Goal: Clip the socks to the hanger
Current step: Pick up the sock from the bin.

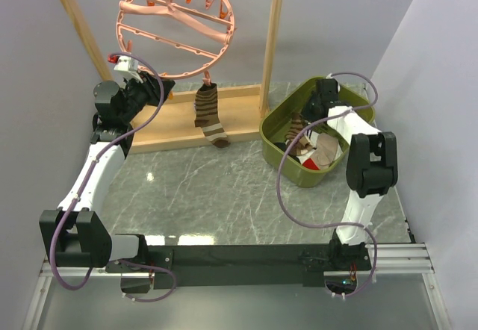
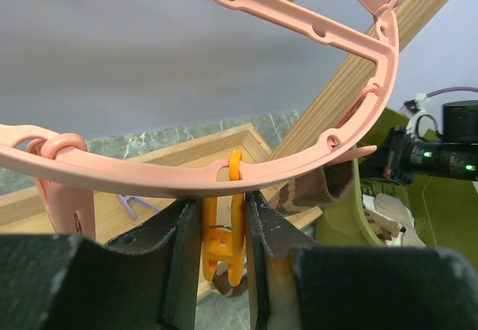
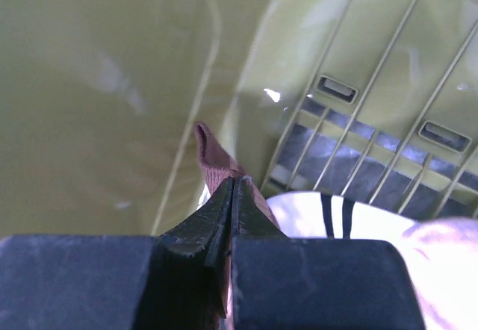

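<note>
Wooden rack [image 1: 273, 46], olive basket [image 1: 308, 178], grey marble tabletop [image 1: 224, 203]

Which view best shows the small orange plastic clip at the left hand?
Left wrist: the orange plastic clip hangs from the salmon-pink ring hanger, close-up, inside the left hand. Top external hides it behind that hand; right wrist misses it.

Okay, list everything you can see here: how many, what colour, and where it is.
wooden rack: one, light wood, back of table
hanger: one, salmon-pink ring, hung on the rack's top bar
orange clips: several, on the hanger's rim
brown striped socks: two, one hanging from the hanger, one in the basket
basket: one, olive green, right side
white sock: one, black stripes, in the basket
table: one, grey marble
left pincer: black, closed on an orange clip
right pincer: black, in the basket, pinching a brown sock
</note>
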`<action>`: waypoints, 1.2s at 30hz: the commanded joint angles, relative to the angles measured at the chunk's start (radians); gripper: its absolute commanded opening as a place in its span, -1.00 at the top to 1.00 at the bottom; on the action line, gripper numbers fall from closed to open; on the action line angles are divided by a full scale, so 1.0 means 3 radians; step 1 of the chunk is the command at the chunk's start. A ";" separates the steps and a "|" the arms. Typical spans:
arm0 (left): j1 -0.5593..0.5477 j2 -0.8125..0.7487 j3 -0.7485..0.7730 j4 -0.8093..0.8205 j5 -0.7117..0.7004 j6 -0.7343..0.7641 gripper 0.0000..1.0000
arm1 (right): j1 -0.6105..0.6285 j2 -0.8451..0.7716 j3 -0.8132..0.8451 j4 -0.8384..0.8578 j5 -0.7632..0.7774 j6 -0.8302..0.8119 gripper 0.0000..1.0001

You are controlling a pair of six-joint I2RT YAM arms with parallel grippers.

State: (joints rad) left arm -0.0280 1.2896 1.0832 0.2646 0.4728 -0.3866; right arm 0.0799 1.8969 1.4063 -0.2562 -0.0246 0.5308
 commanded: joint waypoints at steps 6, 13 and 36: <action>-0.0009 0.0022 0.0168 0.0177 0.0029 0.0005 0.55 | -0.0052 0.0416 0.0548 -0.0240 0.0108 0.0036 0.81; -0.0009 0.0058 0.0204 0.0151 0.0029 -0.0020 0.55 | -0.0154 0.0375 0.0574 -0.0189 -0.0056 -0.0220 -0.03; -0.0009 0.0012 0.0219 0.0064 0.0014 0.0026 0.55 | -0.0159 0.0554 0.0472 -0.0266 -0.0306 0.0092 -0.06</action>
State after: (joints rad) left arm -0.0280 1.3090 1.1019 0.2554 0.4736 -0.3862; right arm 0.0322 2.0403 1.5440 -0.3447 -0.1001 0.5415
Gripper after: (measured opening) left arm 0.290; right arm 0.541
